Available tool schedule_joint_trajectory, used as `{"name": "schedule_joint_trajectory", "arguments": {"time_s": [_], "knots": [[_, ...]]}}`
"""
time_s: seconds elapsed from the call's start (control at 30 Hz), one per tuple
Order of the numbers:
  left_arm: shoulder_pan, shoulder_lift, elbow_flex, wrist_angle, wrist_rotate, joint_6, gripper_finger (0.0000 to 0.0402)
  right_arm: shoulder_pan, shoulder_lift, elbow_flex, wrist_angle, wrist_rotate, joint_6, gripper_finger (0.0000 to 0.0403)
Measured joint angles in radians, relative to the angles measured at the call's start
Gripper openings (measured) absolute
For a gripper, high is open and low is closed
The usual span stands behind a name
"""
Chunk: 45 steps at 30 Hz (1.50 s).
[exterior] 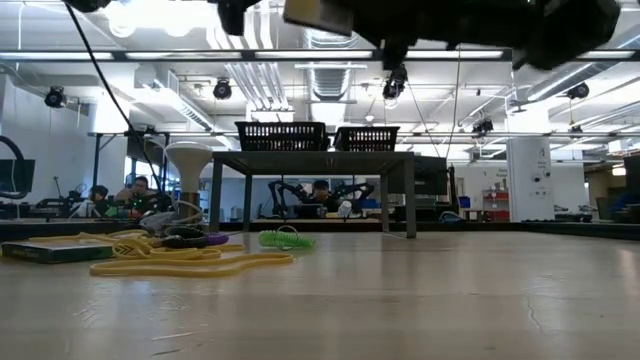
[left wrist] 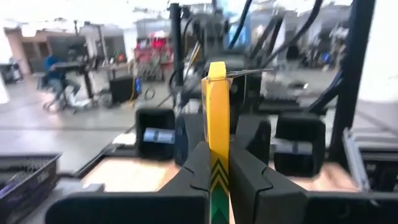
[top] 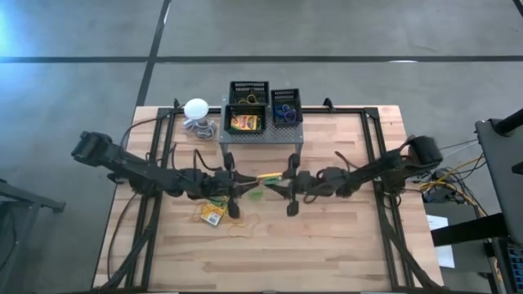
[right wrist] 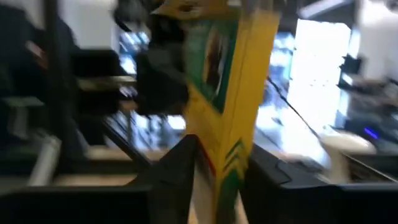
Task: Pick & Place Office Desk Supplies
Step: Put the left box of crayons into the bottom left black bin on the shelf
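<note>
A flat yellow-and-green box (top: pixel 270 175) hangs in the air in front of the stand, standing on edge between both grippers. My left gripper (top: pixel 242 181) is shut on its left end and my right gripper (top: pixel 284 183) is opening at its right end. A second box (top: pixel 212 214) lies flat on the table near the left gripper, with tan rubber bands (top: pixel 245 222) beside it and a green ring (top: pixel 256 194) under the grippers. Two black mesh trays (top: pixel 248 92) (top: pixel 286 104) sit on the stand, and another box (top: pixel 244 122) lies in a third. My left gripper pinches the box's near end (left wrist: pixel 217 171) between its two fingers, one on each flat face. The fingers come level from the table's left and lie along the box. The box is lifted clear, on edge, and reaches out toward the right gripper. My right gripper has the box's other end (right wrist: pixel 229 158) between its two fingers (right wrist: pixel 186 168), one beside each flat face. It comes level from the table's right. The box stands on edge in my left gripper's hold, clear of the table.
A grey perforated stand (top: pixel 261 137) rises just beyond the grippers at the table's far middle. A white ball with a coiled cord (top: pixel 196 109) sits to its left. In the low view, a purple ring (exterior: pixel 195 240) lies by the rubber bands (exterior: pixel 190 262). People sit in the room behind.
</note>
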Motion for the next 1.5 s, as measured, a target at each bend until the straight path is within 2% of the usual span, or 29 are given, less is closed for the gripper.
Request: {"name": "schedule_joint_trajectory", "arguments": {"time_s": [0.1, 0.2, 0.27, 0.4, 0.57, 0.7, 0.87, 1.0, 1.33, 1.5], "knots": [[0.000, -0.056, 0.049, -0.236, -0.054, -0.041, 0.0025, 0.006, -0.138, 0.003, -0.310, 0.109, 0.021, 0.0134], [0.000, -0.102, 0.177, -0.614, -0.114, -0.087, 0.0025, 0.016, -0.278, 0.018, -0.674, 0.186, 0.107, 0.0160], [0.006, -0.108, 0.298, -0.902, -0.187, -0.118, 0.0025, 0.018, -0.363, 0.033, -0.828, 0.199, 0.167, 0.0168], [0.083, -0.054, 0.558, -1.338, -0.272, -0.102, 0.0025, 0.031, -0.458, 0.027, -0.899, 0.199, 0.190, 0.0172], [0.279, 0.082, 0.815, -1.576, -0.265, 0.051, 0.0027, 0.051, -0.460, 0.023, -0.849, 0.200, 0.157, 0.0165], [0.415, 0.211, 0.925, -1.634, -0.264, 0.223, 0.0029, 0.056, -0.398, 0.022, -0.787, 0.198, 0.151, 0.0156], [0.496, 0.318, 0.955, -1.643, -0.265, 0.376, 0.0031, 0.063, -0.318, 0.023, -0.748, 0.197, 0.159, 0.0145], [0.531, 0.358, 0.952, -1.658, -0.269, 0.385, 0.0032, 0.083, -0.287, 0.037, -0.743, 0.192, 0.157, 0.0138], [0.575, 0.367, 0.916, -1.631, -0.250, 0.402, 0.0055, 0.128, -0.311, 0.041, -0.739, 0.191, 0.120, 0.0133], [0.577, 0.371, 0.866, -1.544, -0.268, 0.399, 0.0051, 0.130, -0.311, 0.041, -0.739, 0.190, 0.116, 0.0126]]}}
